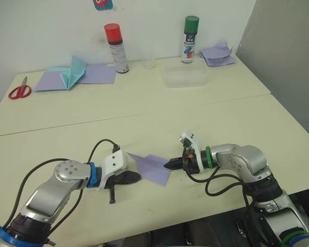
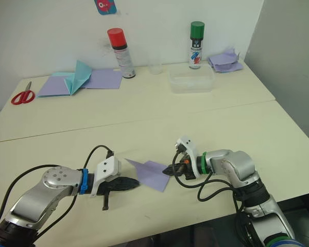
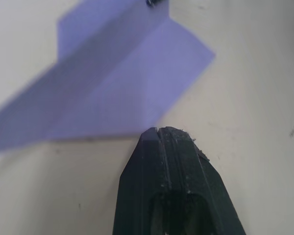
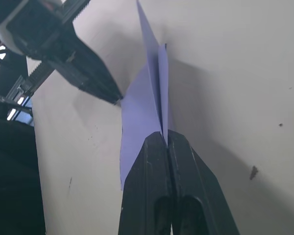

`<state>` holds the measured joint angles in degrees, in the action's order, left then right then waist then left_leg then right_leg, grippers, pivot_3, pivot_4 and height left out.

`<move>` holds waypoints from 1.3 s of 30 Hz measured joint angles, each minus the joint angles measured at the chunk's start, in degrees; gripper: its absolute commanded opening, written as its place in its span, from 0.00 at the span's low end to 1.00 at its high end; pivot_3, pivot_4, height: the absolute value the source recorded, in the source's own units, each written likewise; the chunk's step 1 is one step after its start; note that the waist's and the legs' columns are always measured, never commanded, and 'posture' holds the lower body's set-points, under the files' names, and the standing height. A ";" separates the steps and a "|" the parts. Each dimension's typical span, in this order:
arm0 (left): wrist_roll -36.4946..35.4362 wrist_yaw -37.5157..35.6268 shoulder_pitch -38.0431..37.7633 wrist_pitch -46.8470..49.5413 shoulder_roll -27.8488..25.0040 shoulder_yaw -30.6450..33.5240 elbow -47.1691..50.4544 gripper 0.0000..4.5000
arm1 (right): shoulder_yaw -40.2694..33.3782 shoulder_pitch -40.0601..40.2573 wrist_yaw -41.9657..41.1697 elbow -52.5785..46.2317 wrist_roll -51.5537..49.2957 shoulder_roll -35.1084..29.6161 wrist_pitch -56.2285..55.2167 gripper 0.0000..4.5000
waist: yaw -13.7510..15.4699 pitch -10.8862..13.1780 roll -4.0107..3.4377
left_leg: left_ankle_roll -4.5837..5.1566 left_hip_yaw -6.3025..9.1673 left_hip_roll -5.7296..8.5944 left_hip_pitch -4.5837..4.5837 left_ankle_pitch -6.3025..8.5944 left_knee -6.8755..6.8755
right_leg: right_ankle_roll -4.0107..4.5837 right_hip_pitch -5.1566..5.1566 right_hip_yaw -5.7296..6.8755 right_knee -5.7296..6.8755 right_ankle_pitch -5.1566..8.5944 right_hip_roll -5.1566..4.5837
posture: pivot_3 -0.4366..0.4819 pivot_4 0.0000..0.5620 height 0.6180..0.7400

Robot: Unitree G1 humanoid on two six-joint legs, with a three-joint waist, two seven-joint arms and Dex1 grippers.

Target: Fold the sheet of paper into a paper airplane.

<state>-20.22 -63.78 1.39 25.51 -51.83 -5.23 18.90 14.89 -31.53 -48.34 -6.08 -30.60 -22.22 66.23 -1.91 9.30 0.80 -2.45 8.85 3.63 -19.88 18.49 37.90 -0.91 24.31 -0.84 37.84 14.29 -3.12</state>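
On the near table (image 1: 67, 141), one paper airplane (image 1: 152, 167) between two end effectors.

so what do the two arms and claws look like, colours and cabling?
Both arms are silver-grey metal with rounded joint housings and loose black cables looping beside them. The left arm has a blue ring and a white wrist block behind its black left claw. The right arm has a green ring, a white bracket and some red-orange parts behind its black right claw. Each claw's two fingers taper to a point.
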 measured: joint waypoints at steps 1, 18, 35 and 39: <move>-0.78 -0.78 -1.71 0.41 -1.38 1.78 0.98 0.00 | -0.29 -0.10 0.02 0.25 0.00 -0.07 0.13 0.00 | 0.03 0.00 -0.01 | 0.00 0.00 -0.01 0.00 0.00 0.00 | 0.00 0.01 0.00 0.00 0.00 0.00 | 0.48 0.27 1.00; -11.09 0.24 -12.75 4.23 -1.95 21.24 8.53 0.00 | 2.09 -1.32 -2.79 2.25 0.39 -0.98 -2.41 0.21 | 0.22 0.01 -0.02 | 0.07 -0.14 -0.09 0.01 0.07 -0.01 | 0.01 -0.04 0.05 -0.06 0.00 -0.02 | 0.48 0.27 1.00; -11.29 0.08 -12.30 3.92 -2.01 21.37 8.41 0.00 | 0.63 -1.22 -5.46 -5.31 0.61 -7.61 -11.66 1.00 | 0.28 0.02 -0.02 | 0.03 -0.19 -0.09 0.00 0.08 -0.01 | 0.00 -0.05 0.08 -0.10 0.00 -0.02 | 0.48 0.27 1.00; -11.49 -0.99 -12.61 3.79 -2.32 22.65 8.62 0.00 | -0.35 1.21 -10.05 -11.34 1.00 -11.07 -20.40 1.00 | 0.24 0.01 0.00 | 0.06 -0.26 -0.17 0.01 0.10 -0.01 | 0.00 -0.07 0.14 -0.13 0.00 -0.01 | 0.48 0.27 1.00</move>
<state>-31.70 -64.77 -11.22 29.30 -54.15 17.43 27.51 14.53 -30.32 -58.39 -17.42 -29.60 -33.29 45.83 -1.67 9.31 0.79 -2.39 8.59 3.46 -19.87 18.59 37.89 -0.91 24.24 -0.70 37.71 14.30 -3.12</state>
